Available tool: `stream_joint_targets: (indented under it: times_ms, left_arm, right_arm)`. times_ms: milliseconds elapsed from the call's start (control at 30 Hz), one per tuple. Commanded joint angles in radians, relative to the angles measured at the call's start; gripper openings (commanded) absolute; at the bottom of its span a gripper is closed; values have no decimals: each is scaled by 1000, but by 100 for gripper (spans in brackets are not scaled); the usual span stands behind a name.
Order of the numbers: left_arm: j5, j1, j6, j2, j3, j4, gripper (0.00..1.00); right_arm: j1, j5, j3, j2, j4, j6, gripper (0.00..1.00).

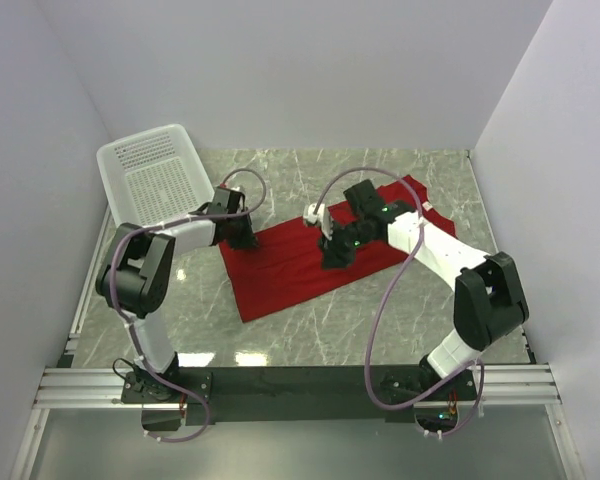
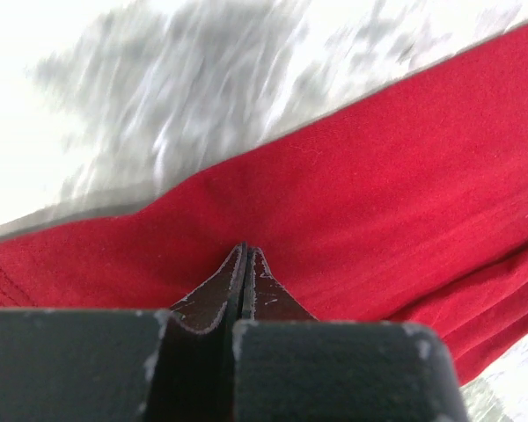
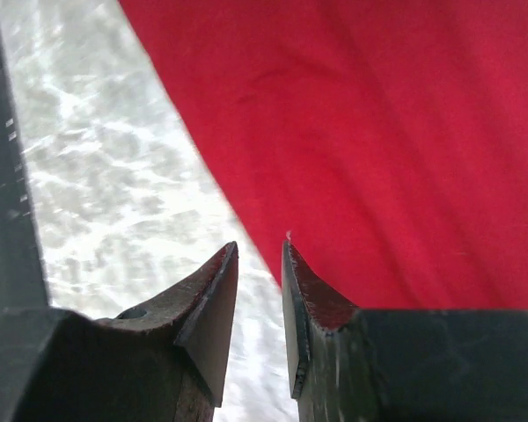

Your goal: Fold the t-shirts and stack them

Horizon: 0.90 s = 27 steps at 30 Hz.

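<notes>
One white mesh basket [image 1: 115, 152] far left; one red t-shirt [image 1: 290, 272] flat on worktop [image 1: 380, 312], centre, long axis near-left to far-right. Left gripper [image 2: 245, 255] pressed together, tips at shirt's far-left edge. Right gripper [image 3: 260, 248] slightly spread, empty, above shirt

No readable text, brand, number or sign turned up in any view. The t-shirt [image 1: 310, 262] showed plain red cloth, with no print in either wrist close-up. The basket [image 1: 150, 170] carried no legible marking at this resolution.
</notes>
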<state>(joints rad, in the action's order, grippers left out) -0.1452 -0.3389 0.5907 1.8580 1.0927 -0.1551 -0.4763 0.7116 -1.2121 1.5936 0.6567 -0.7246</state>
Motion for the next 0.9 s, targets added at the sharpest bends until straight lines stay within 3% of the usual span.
stream_joint_targets:
  times_ms: [0,233,467,600,833,867]
  left_arm:
    - [56,6,21,-77,-97,-43,1]
    - [99,8,89,-218,-244,-47,1]
    - [134,9,139,-391,-347,-28,3]
    - [142,11,133,-508,-303,-61,24]
    - [367,17,55,-764,-206,-227,57]
    - [436,18,46,-830,-208,-244,71]
  right_arm:
    - [-27,28,39,-76,-92,23,34]
    - [-177,-14,111,-113,-104,-16,34]
    - [-424,-241,115,-23,-200,16,34]
    - [-504,-339,80,46,-219,40,33]
    - [-547,-397,77,77,-235,79,32]
    - [-547,-400,86,60,-241,83,32]
